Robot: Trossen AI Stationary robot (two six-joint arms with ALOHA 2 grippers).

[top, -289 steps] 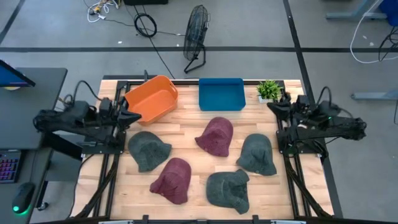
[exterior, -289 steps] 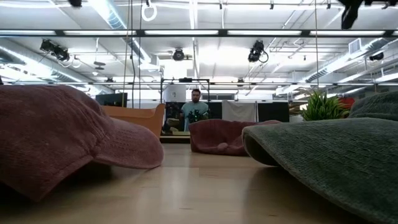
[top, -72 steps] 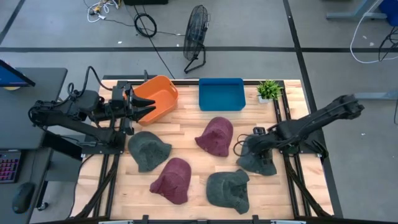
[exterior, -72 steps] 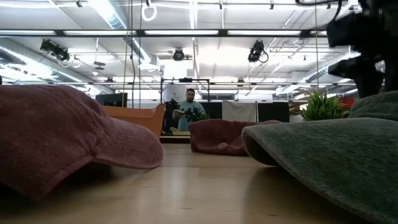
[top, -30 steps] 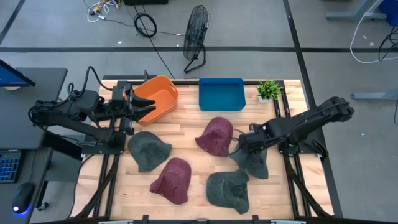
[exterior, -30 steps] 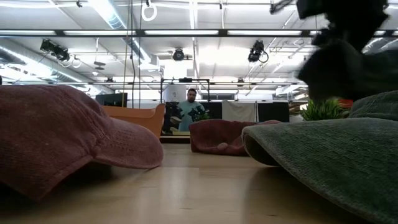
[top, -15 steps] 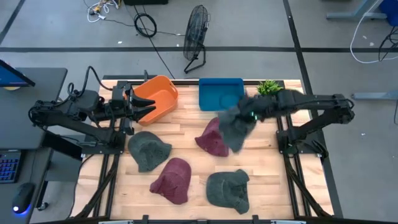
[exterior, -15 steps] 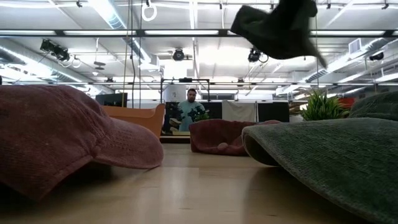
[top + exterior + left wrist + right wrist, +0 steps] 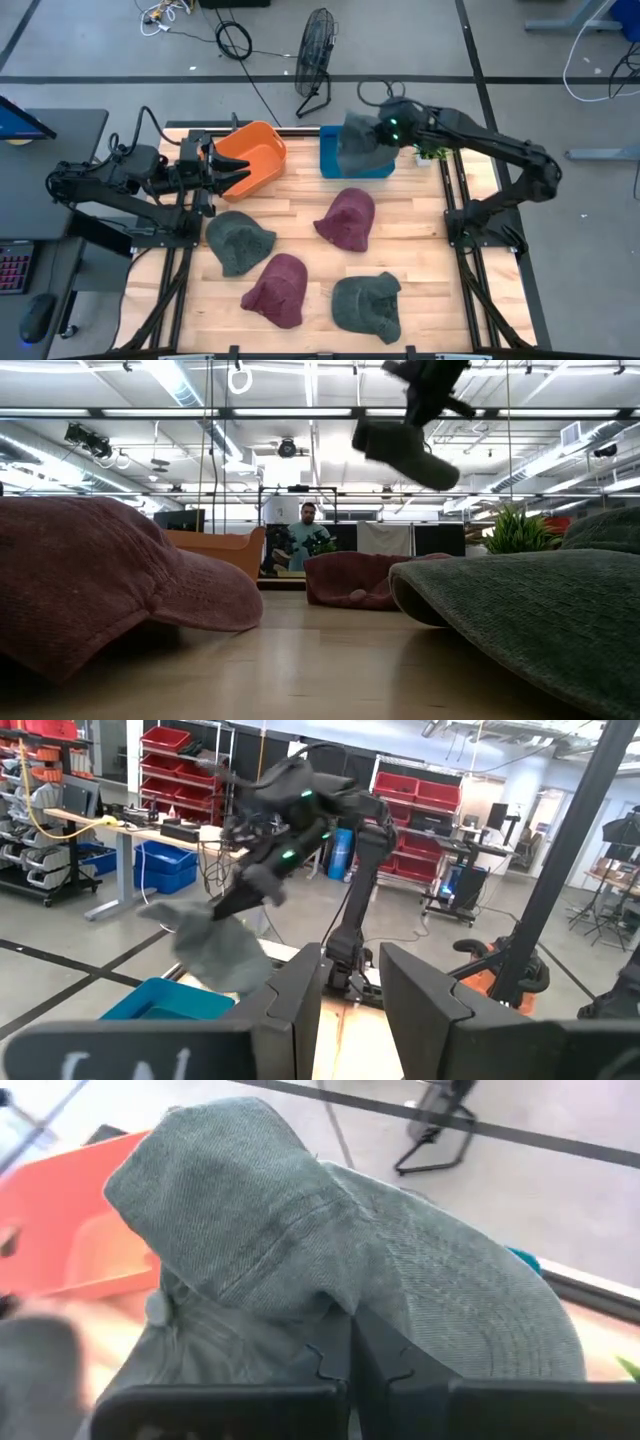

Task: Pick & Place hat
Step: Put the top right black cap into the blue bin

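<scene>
My right gripper (image 9: 384, 130) is shut on a grey-green hat (image 9: 360, 145), high over the blue bin (image 9: 328, 162) at the table's far edge. In the low view the hat (image 9: 400, 452) hangs in the air below the gripper (image 9: 428, 390). It fills the right wrist view (image 9: 330, 1230). My left gripper (image 9: 232, 168) waits open beside the orange bin (image 9: 252, 152); its wrist view shows the right arm with the hat (image 9: 215, 940). Two maroon hats (image 9: 347, 218) (image 9: 277, 288) and two grey hats (image 9: 238, 240) (image 9: 367, 305) lie on the table. My right gripper pinches a bunched fold of the hat's cloth (image 9: 335, 1312) between its two fingers; which part of the hat this is I cannot tell. The hat is lifted clear and hangs slack from the fingers over the blue bin.
A small potted plant (image 9: 517, 530) stands at the far right corner, behind the right arm. A floor fan (image 9: 315, 60) stands beyond the far edge. A person (image 9: 305, 540) sits in the room behind the table. Bare wood shows at the right, where the hat lay (image 9: 415, 250).
My right gripper has swung from the table's right-middle up and toward the far edge, carrying the grey-green hat off the wood. The hat has gone from lying beside the maroon hat to hanging clear above the blue bin.
</scene>
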